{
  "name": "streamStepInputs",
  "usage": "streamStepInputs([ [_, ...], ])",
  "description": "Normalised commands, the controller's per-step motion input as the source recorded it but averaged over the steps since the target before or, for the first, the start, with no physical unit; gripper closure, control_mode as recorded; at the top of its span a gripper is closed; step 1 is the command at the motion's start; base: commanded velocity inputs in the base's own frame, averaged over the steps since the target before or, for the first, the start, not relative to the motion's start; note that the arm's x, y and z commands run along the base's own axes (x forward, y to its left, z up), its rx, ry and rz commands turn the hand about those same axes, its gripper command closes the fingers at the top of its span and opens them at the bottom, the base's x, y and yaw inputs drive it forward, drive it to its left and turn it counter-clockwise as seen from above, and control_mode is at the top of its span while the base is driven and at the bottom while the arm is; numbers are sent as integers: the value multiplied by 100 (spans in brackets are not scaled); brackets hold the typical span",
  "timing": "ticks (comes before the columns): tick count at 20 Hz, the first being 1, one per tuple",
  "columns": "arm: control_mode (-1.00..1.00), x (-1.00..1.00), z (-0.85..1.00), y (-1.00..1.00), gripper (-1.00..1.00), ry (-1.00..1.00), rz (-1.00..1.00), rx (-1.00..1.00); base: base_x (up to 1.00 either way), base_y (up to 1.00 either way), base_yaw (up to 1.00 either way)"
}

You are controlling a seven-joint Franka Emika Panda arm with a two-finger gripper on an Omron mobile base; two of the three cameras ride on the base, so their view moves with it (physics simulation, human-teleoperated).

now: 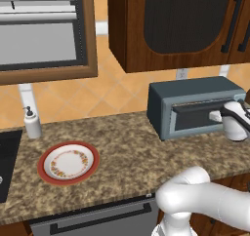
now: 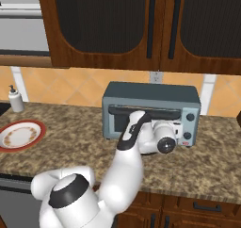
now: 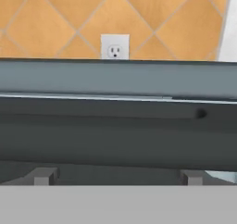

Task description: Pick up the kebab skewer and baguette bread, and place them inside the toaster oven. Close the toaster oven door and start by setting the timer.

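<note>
At toaster oven door (image 2: 146,121), claw (image 1: 217,116) spread wide, pinching nothing.

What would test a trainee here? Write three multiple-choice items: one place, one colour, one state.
1. Where is the plate? A on the counter, left of the toaster oven; B on top of it; C in a cabinet.
2. Plate rim colour? A blue; B red; C green.
3. End effector state? A shut on bread; B shut on the plate; C open, holding nothing.
Answers: A, it lies on the counter leftward; B, a red ring edges it; C, fingertips stand apart, nothing between.
</note>
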Motion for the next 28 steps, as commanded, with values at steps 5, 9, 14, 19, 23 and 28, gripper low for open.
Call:
streamStepInputs([
  [5, -100, 29, -1, 2, -100, 0, 0, 0, 0, 0, 0],
  [9, -100, 20, -3, 0, -100, 0, 0, 0, 0, 0, 0],
  [14, -100, -16, -3, -34, -100, 0, 0, 0, 0, 0, 0],
  [19, -100, -52, 0, -82, -100, 0, 0, 0, 0, 0, 0],
  [23, -100, -47, -19, -71, -100, 0, 0, 2, 0, 0, 0],
  [28, -100, -30, -33, -46, -100, 0, 0, 5, 0, 0, 0],
])
